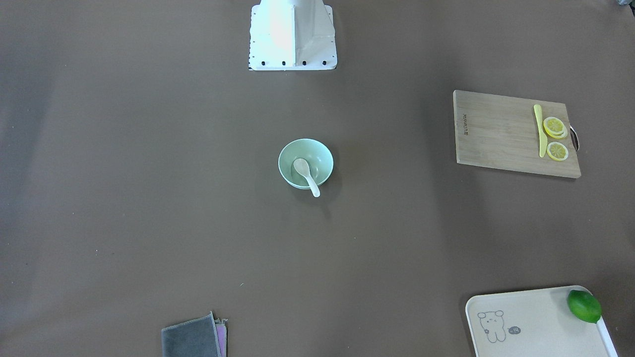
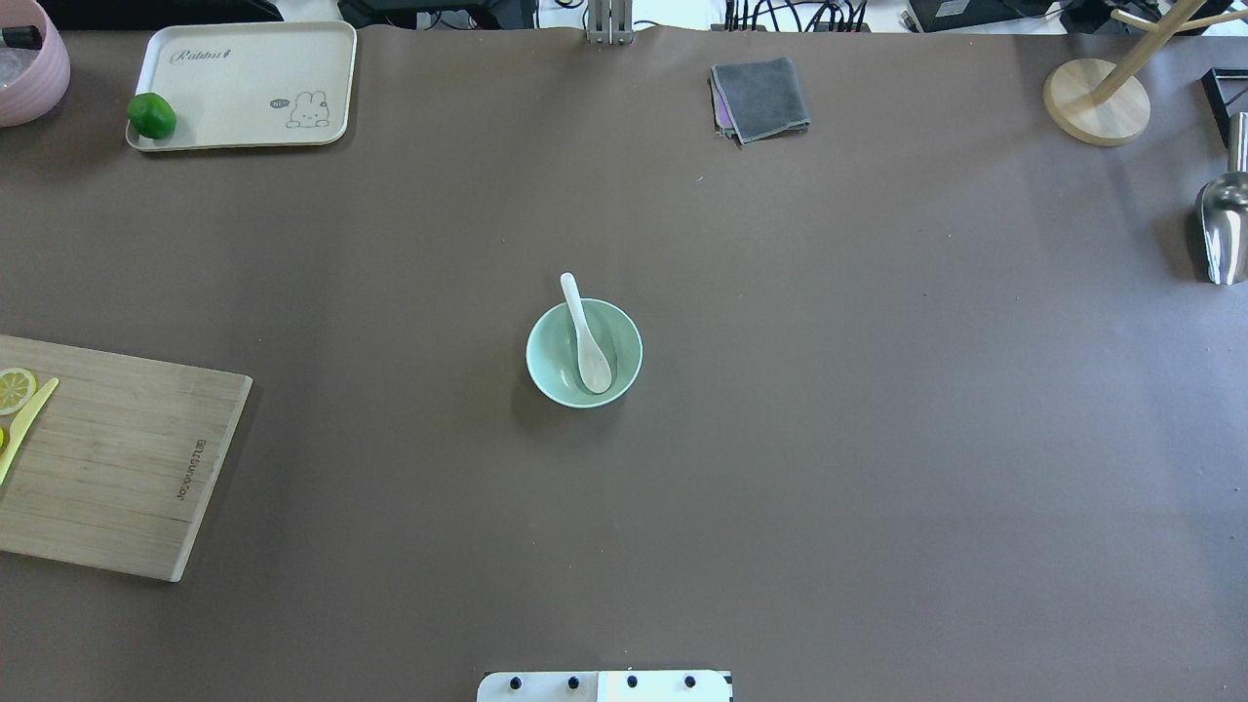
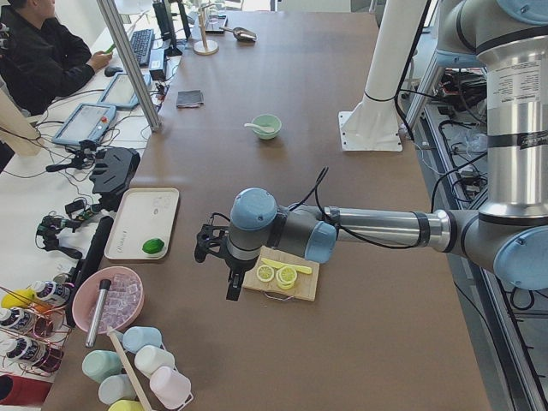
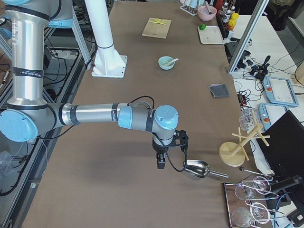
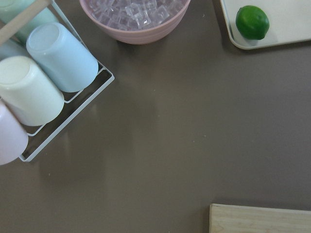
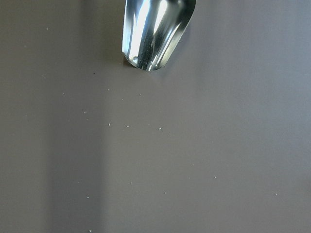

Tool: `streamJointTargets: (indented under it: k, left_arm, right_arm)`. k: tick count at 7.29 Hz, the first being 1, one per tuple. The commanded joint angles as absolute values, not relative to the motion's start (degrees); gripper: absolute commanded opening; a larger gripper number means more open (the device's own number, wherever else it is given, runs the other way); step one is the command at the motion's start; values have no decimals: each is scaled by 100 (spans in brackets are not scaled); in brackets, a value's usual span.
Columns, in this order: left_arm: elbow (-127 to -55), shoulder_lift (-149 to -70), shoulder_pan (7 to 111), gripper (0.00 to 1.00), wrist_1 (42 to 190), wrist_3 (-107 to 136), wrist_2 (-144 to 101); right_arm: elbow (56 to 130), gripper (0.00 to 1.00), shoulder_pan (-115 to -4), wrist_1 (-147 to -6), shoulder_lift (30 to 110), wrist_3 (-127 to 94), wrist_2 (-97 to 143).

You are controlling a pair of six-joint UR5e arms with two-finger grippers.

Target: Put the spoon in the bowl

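Overhead, open table (image 2: 877, 439) is seen all round the bowl (image 2: 546, 366); its rim is crossed at twelve o'clock by the spoon (image 2: 588, 346); the cutting board (image 2: 117, 458) is set well apart at nine.

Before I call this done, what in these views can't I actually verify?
Left gripper: seen only from the exterior left view; open or shut cannot be told.
Right gripper: only in the exterior right view; same doubt.
Cutting board: cut off by the overhead view's left edge.
Metal scoop: cut by the right wrist view's top edge.

The spoon (image 2: 583, 331) is white, the bowl (image 2: 551, 359) mint-green, the table (image 2: 877, 439) brown.
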State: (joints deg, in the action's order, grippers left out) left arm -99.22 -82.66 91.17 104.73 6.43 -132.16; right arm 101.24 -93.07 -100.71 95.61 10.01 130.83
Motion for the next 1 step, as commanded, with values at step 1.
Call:
streamJointTargets:
  k: [1]
  left_arm:
    - [-9897,-8288,9105,98,10468,642,-13201]
  right_arm:
    - [10116,100,-9308,-10064,9562,967,13288]
